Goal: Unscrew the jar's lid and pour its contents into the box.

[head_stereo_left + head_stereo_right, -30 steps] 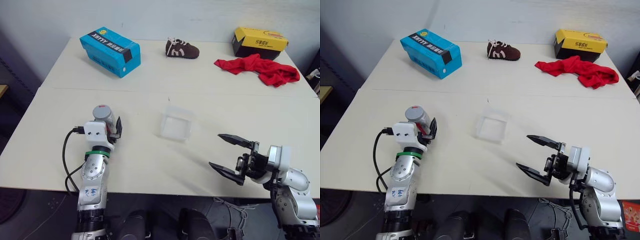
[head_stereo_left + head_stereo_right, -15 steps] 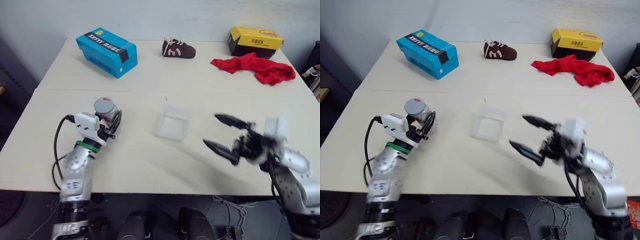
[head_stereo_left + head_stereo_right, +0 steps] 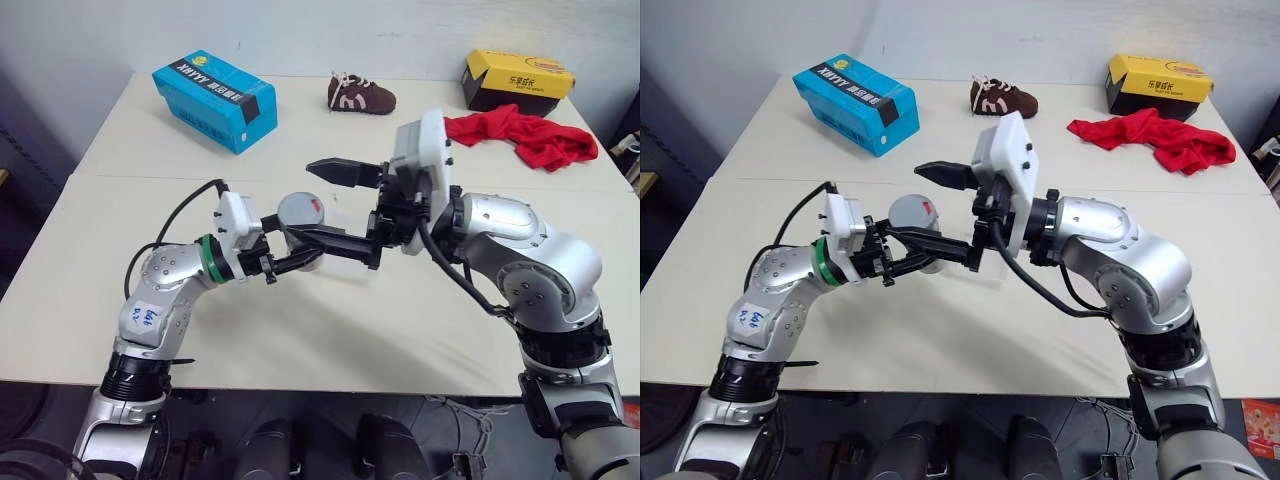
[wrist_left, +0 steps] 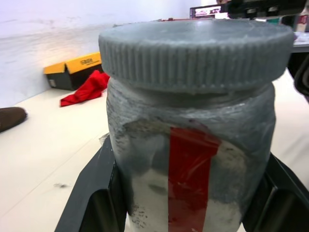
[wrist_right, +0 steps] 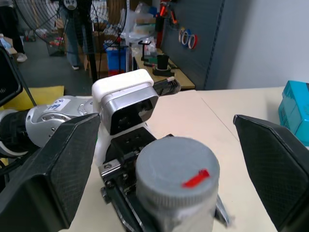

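Observation:
My left gripper (image 3: 285,258) is shut on the jar (image 4: 193,169), a clear jar with a red-striped white label. It holds the jar above the table, upright. The grey lid (image 3: 300,210) with its small red mark sits on the jar. My right gripper (image 3: 302,200) is open, with one black finger above the lid and one below, both apart from it. In the right wrist view the lid (image 5: 176,166) lies between the two fingers (image 5: 53,169). The contents cannot be made out. The box is partly hidden behind my arms.
At the table's (image 3: 400,330) far edge are a blue cardboard box (image 3: 215,100), a brown shoe (image 3: 361,94), a yellow-and-black shoebox (image 3: 518,80) and a red cloth (image 3: 520,135). A black cable loops from my left wrist.
My left gripper lifted the jar off the table, swung it right and kept it upright. My right gripper, open throughout, rose and moved left until its fingers stand around the lid.

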You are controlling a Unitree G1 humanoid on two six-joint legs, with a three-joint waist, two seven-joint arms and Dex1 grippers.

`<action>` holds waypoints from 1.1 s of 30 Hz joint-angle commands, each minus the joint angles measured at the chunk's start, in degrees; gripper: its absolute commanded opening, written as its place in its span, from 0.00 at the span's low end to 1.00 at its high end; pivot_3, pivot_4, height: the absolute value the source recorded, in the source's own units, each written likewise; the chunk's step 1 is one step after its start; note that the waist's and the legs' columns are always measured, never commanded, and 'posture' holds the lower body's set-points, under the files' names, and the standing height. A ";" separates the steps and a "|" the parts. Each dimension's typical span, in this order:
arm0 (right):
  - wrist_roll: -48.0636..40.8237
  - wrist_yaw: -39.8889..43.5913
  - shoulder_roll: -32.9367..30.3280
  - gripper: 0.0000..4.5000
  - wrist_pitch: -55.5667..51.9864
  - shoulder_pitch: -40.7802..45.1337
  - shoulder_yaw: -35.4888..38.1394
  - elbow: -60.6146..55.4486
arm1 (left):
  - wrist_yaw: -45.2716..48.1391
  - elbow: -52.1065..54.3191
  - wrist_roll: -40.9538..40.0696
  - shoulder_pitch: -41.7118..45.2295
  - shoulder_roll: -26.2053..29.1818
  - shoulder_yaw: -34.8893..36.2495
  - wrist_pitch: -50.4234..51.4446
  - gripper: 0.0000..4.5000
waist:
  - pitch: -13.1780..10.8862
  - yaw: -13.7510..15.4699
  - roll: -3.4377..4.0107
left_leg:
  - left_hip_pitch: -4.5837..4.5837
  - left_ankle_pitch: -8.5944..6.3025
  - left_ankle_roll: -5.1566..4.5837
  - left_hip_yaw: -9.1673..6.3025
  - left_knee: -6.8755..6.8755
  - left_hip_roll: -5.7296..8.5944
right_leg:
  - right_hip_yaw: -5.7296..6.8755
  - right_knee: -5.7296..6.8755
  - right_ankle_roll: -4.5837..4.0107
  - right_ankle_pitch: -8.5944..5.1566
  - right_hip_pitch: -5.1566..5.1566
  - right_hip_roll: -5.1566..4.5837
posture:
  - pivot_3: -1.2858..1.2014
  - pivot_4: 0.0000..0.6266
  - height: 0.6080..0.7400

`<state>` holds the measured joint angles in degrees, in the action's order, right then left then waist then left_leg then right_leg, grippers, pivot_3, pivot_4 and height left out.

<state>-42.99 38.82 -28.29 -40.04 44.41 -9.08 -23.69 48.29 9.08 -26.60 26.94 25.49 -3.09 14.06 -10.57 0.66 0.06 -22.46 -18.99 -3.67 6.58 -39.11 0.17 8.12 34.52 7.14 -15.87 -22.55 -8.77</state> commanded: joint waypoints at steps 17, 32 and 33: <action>5.37 2.91 1.49 0.79 1.99 -1.10 0.83 0.10 | 1.56 3.11 -0.43 1.68 -0.85 -0.31 1.01 0.51 | 0.00 -0.80 0.00 | 0.04 0.09 0.13 0.07 -0.01 -0.20 | -0.12 -0.01 0.02 0.01 -0.01 0.19 | 0.52 0.24 1.00; -0.35 33.01 -6.11 0.58 4.34 2.64 -0.12 6.38 | 18.13 6.87 -9.56 2.76 2.20 -2.04 3.93 0.51 | -0.01 -0.88 0.00 | 0.05 0.09 0.12 0.09 -0.01 -0.22 | -0.15 -0.06 0.02 0.01 0.00 0.20 | 0.52 0.24 1.00; 0.20 34.09 -6.44 0.58 4.72 2.91 -0.31 7.19 | 18.66 7.23 -9.98 2.78 2.25 -2.09 4.28 0.51 | -0.01 -0.88 0.00 | 0.06 0.09 0.12 0.09 -0.01 -0.22 | -0.16 -0.06 0.02 0.01 0.00 0.20 | 0.52 0.24 1.00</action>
<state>-42.85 68.82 -33.11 -36.77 46.93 -10.24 -17.29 64.65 13.63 -32.18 28.97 27.19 -7.28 18.14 -10.58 -0.21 0.06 -22.40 -18.90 -3.55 6.66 -39.12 -0.07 7.97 34.47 7.16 -15.86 -22.54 -8.56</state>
